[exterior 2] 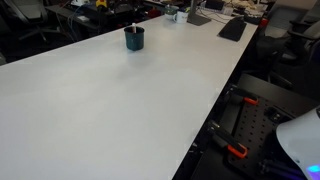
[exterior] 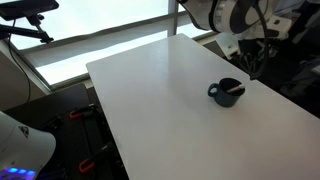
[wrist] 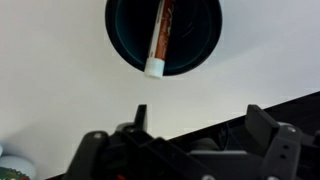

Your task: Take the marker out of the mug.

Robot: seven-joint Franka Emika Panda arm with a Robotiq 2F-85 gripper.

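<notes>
The dark blue mug point(exterior: 225, 93) stands on the white table point(exterior: 170, 110), toward one end; it also shows in an exterior view point(exterior 2: 134, 39). In the wrist view I look straight down into the mug point(wrist: 125, 45). The marker point(wrist: 160, 40) leans inside it, reddish-brown along its body with a white end resting at the rim. In an exterior view the marker point(exterior: 235, 88) pokes out over the rim. My gripper point(wrist: 200, 115) is open and empty, above the table and apart from the mug. The arm point(exterior: 235, 20) hangs beyond the mug.
The table edge point(wrist: 230, 125) runs diagonally under my fingers in the wrist view. A keyboard point(exterior 2: 232, 28) and clutter lie at the far end of the table. Chairs and red-handled gear point(exterior 2: 235, 150) stand beside the table.
</notes>
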